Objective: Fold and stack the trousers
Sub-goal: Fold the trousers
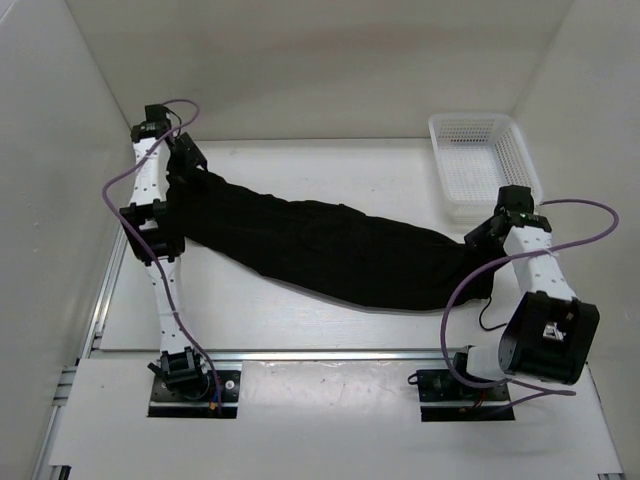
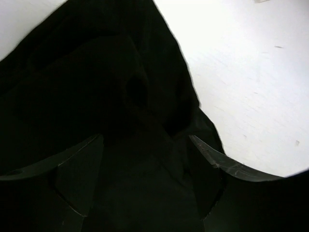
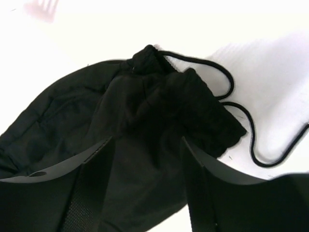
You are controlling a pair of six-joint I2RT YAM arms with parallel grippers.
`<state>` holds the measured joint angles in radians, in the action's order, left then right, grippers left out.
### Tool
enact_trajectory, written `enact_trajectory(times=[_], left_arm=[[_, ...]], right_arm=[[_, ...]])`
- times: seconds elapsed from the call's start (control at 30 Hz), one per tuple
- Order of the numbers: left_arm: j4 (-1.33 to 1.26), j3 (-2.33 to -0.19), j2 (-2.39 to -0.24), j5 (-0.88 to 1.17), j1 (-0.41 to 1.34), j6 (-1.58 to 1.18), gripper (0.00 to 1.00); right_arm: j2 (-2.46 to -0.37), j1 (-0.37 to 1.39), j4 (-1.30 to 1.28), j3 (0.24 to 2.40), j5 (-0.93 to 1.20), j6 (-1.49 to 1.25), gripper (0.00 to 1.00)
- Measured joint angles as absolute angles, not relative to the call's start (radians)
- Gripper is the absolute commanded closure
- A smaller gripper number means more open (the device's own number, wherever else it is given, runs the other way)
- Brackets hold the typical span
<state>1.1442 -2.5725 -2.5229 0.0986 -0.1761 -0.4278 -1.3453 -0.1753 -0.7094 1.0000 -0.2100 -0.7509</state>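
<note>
Trousers point(image 1: 330, 250) stretched diagonally across white surface point(image 1: 300, 325), far left to near right. Left fingers point(image 2: 145, 169) pinch one end; right fingers point(image 3: 145, 179) clamp gathered drawstring end — cord point(image 3: 251, 130) trails loose. Mesh basket point(image 1: 480, 160) far right.

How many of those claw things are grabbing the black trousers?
2. The left claw grips the trousers at their far-left end; the right claw grips the end near the white basket.

White table point(image 1: 300, 320), plain white walls point(image 1: 320, 60), seemingly bright light
</note>
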Motion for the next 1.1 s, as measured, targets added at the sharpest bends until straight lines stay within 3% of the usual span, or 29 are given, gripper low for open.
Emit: enact_trajectory(times=[0.2,0.27,0.3,0.33,0.43,0.47,0.5,0.53,0.6,0.63,0.8,1.07,1.1], left_arm=[[1.142,-2.573,-2.587,0.091,-0.155,-0.427,0.14],[1.137,-2.574,-2.589,0.088,-0.148,-0.427,0.19],[1.133,-2.574,-2.590,0.086,-0.146,-0.428,0.30],[1.130,-2.574,-2.592,0.085,-0.143,-0.429,0.39],[1.126,-2.574,-2.596,0.078,-0.135,-0.429,0.62],[1.124,-2.574,-2.596,0.075,-0.134,-0.429,0.69],[1.122,-2.574,-2.596,0.073,-0.133,-0.428,0.67],[1.121,-2.575,-2.596,0.071,-0.133,-0.426,0.57],[1.121,-2.578,-2.597,0.067,-0.133,-0.424,0.25],[1.120,-2.580,-2.597,0.064,-0.133,-0.419,0.22],[1.117,-2.582,-2.600,0.015,-0.133,-0.432,0.37],[1.116,-2.582,-2.659,-0.075,-0.115,-0.425,0.39],[1.119,-2.582,-2.669,-0.081,-0.110,-0.422,0.50]], right_arm=[[-1.430,-0.186,-0.654,1.000,-0.151,-0.754,0.34],[-1.457,-0.191,-0.633,1.000,-0.142,-0.757,0.46],[-1.472,-0.193,-0.623,1.000,-0.138,-0.758,0.54],[-1.485,-0.195,-0.615,1.000,-0.134,-0.759,0.72],[-1.520,-0.196,-0.596,1.000,-0.128,-0.764,1.00],[-1.523,-0.196,-0.594,1.000,-0.128,-0.767,1.00],[-1.523,-0.196,-0.591,1.000,-0.128,-0.769,1.00],[-1.523,-0.196,-0.591,1.000,-0.128,-0.770,1.00],[-1.523,-0.196,-0.585,1.000,-0.128,-0.770,1.00],[-1.523,-0.196,-0.584,1.000,-0.128,-0.770,1.00],[-1.520,-0.196,-0.579,1.000,-0.129,-0.766,1.00],[-1.520,-0.196,-0.574,1.000,-0.129,-0.765,1.00],[-1.520,-0.196,-0.574,1.000,-0.129,-0.765,1.00]])
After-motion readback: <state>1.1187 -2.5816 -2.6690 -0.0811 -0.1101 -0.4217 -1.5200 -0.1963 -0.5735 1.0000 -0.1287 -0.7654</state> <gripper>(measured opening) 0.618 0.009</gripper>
